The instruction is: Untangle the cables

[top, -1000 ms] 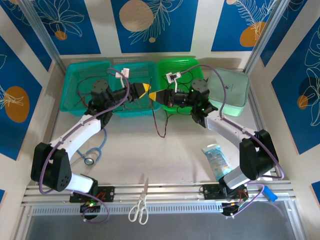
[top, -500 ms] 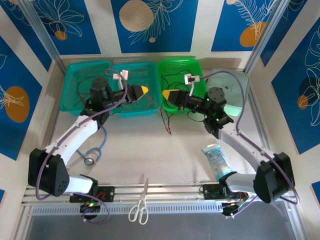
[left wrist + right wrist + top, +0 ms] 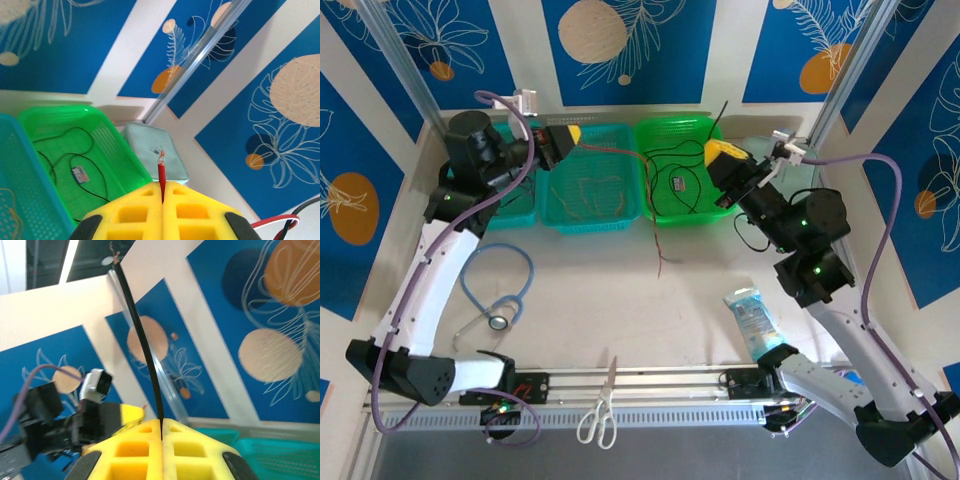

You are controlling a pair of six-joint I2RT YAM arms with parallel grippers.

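The left hand (image 3: pixel 162 186), high above the teal basket (image 3: pixel 590 228), is pressed together on a red cable (image 3: pixel 161 172). The right hand (image 3: pixel 161 422), beside the green basket (image 3: pixel 670 123), pinches a black cable (image 3: pixel 142 340) whose end sticks upward.

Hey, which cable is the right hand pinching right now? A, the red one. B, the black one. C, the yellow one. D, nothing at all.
B: in the right wrist view a black cable rises straight out of the shut right hand, while the red cable is the one pinched in the left hand.
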